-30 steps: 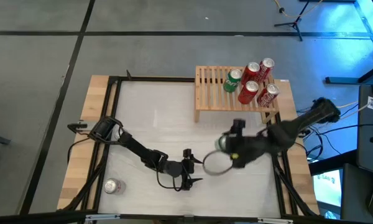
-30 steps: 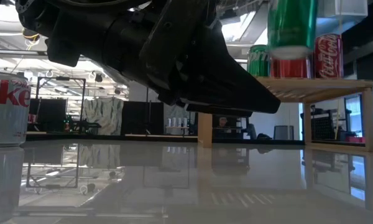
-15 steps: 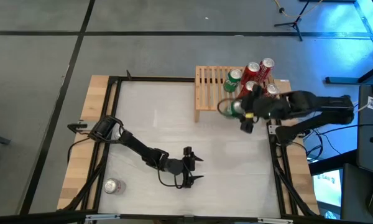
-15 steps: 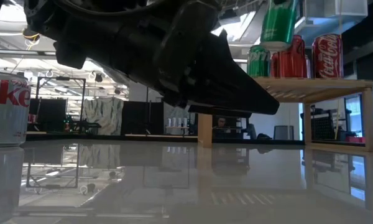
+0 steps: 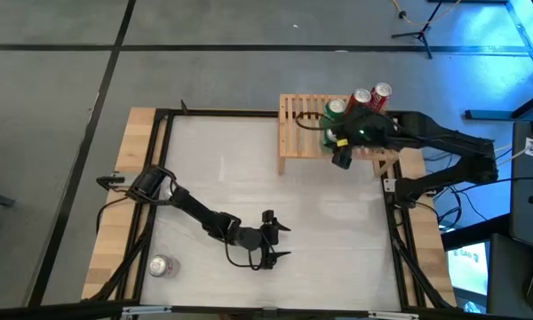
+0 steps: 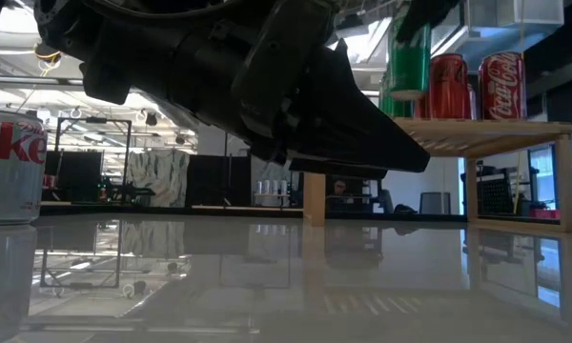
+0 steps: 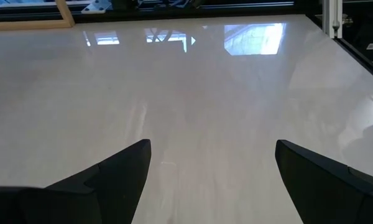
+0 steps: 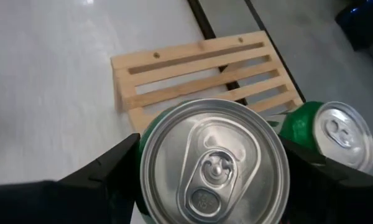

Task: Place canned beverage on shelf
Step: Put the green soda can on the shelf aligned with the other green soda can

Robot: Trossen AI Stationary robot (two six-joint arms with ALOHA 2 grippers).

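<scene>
My right gripper (image 5: 336,139) is shut on a green can (image 8: 214,163) and holds it over the near left part of the wooden slatted shelf (image 5: 298,120) at the table's far right. In the low view the green can (image 6: 410,55) hangs just above the shelf top (image 6: 486,127). On the shelf stand another green can (image 5: 336,108) and red cans (image 5: 362,96), each on its base; my arm hides part of the row. My left gripper (image 5: 272,240) stands open low over the table's near middle, nothing between its fingers (image 7: 121,168). My right gripper pinches the green can's side wall (image 8: 143,158) between its two fingers, one finger on each side just below the top rim. The fingers come slanting down from the table's right. The can is near upright, top up, lifted clear of the shelf.
A silver Diet Coke can (image 5: 163,265) stands at the table's near left corner, also large in the low view (image 6: 10,167). The white tabletop (image 7: 193,93) lies bare ahead of my left gripper. The left slats of the shelf (image 8: 193,68) are bare.
My right gripper has carried the green can from over the table's middle right toward the far edge and up, until it is over the shelf's near side. It has turned as it went. The can has stayed lifted and has come back near upright.
</scene>
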